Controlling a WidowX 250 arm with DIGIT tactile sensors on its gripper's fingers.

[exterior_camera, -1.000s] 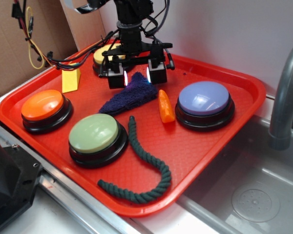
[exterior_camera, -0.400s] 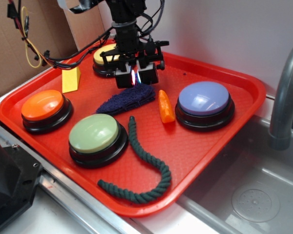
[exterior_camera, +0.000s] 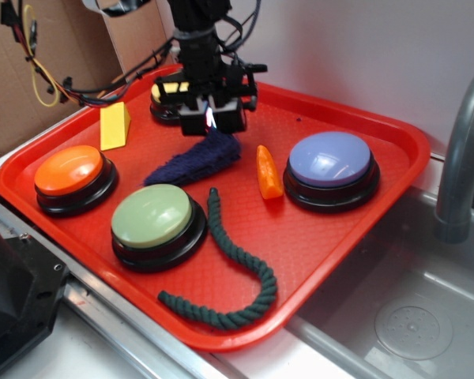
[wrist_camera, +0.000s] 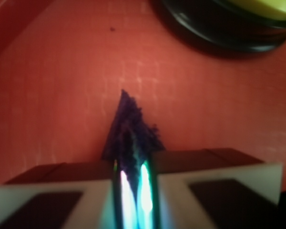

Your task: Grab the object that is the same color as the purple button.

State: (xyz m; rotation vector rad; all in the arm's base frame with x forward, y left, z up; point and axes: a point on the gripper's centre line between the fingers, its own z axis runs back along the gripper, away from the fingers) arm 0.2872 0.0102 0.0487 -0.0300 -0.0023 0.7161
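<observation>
The dark purple-navy fuzzy cloth [exterior_camera: 191,162] hangs from my gripper [exterior_camera: 212,121] by its far end, while its near end trails on the red tray [exterior_camera: 316,237]. My gripper is shut on the cloth. In the wrist view a pointed tip of the cloth [wrist_camera: 130,126] sticks out past the closed pads, above the tray floor. The purple button [exterior_camera: 330,161], a pale lavender dome on a black base, sits at the tray's right side, apart from the gripper.
An orange carrot-shaped piece [exterior_camera: 268,172] lies right of the cloth. A green button [exterior_camera: 153,219], orange button [exterior_camera: 71,174] and yellow button [exterior_camera: 167,96] stand on the tray, with a yellow wedge [exterior_camera: 114,126] and a dark green rope [exterior_camera: 233,268]. A grey faucet [exterior_camera: 462,150] rises at right.
The jaws closed from wide open onto the cloth's far end and rose slightly, lifting that end so the cloth stretches narrower.
</observation>
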